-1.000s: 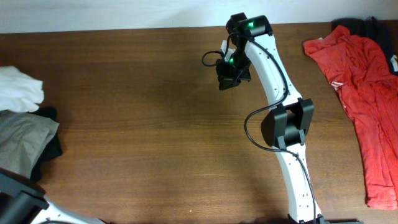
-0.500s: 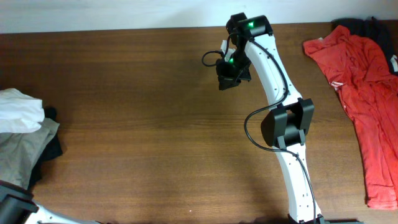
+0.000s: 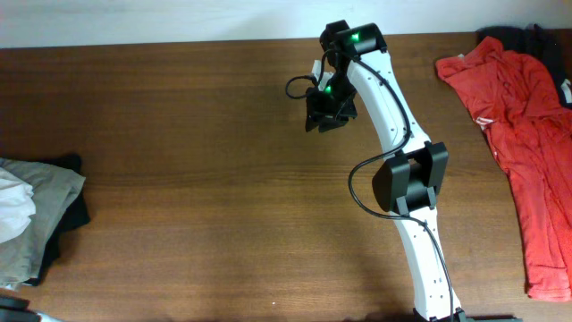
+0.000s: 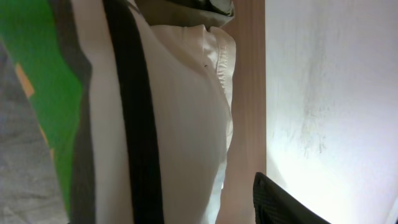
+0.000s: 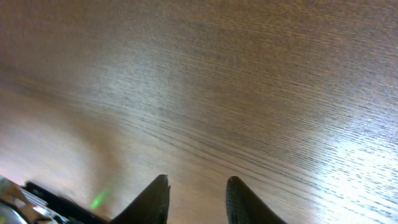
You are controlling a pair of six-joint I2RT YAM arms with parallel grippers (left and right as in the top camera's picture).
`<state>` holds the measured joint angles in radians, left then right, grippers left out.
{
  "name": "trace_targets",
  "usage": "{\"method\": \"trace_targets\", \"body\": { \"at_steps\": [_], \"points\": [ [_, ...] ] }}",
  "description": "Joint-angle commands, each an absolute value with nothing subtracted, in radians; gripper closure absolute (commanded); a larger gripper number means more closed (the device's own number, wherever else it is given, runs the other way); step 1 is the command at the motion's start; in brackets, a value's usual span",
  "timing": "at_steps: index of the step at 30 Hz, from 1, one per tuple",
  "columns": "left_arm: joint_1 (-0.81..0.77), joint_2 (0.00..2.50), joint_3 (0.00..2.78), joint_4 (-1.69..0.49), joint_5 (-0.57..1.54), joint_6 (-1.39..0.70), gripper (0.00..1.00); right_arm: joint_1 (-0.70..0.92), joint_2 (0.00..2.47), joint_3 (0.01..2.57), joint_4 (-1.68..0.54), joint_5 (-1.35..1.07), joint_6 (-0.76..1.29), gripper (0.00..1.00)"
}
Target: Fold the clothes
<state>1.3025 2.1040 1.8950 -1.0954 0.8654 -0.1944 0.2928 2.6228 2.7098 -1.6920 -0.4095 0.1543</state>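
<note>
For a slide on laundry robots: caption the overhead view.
Right gripper hovers over a wooden table, red garment at one edge, white garment and grey stack at the other.

PLACE: robot lab test bench | dark wood-grain table (image 3: pixel 179 179) against a bare white wall (image 3: pixel 134 18) | white robot arm (image 3: pixel 380 89) with black joints and a green status light reaching over it | red garment (image 3: pixel 527 134) and grey folded stack (image 3: pixel 40 192) heaped at the table's two ends

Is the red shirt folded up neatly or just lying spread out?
Spread out. The red shirt lies long, loose and wrinkled in the overhead view, not in a neat folded stack.
</note>
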Motion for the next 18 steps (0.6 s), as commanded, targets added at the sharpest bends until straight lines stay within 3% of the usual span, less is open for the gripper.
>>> {"method": "trace_targets", "body": {
  "at_steps": [1,3,6,8,14,16,18],
  "points": [
    [1.298,2.107,1.899,-1.098,0.867,-0.182,0.45,0.303,2.606,2.721,-1.697,-0.416,0.143,0.64],
    [1.298,2.107,1.899,-1.107,0.862,-0.193,0.45,0.303,2.606,2.721,-1.699,-0.416,0.143,0.59],
    [1.298,2.107,1.899,-1.202,0.44,-0.197,0.45,0.308,2.606,2.721,-1.699,-0.445,0.142,0.55],
    [1.306,2.112,1.899,-1.237,0.28,-0.265,0.36,0.324,2.606,2.721,-1.699,-0.445,0.127,0.54],
    [1.322,2.112,1.899,-1.346,0.168,-0.322,0.35,0.349,2.606,2.721,-1.698,-0.441,0.1,0.53],
    [1.289,2.088,1.901,-1.37,0.213,-0.3,0.41,0.367,2.608,2.719,-1.695,-0.434,0.081,0.48],
    [1.225,1.987,1.923,-1.357,0.176,-0.291,0.44,0.371,2.608,2.719,-1.694,-0.433,0.06,0.53]
  ]
}}
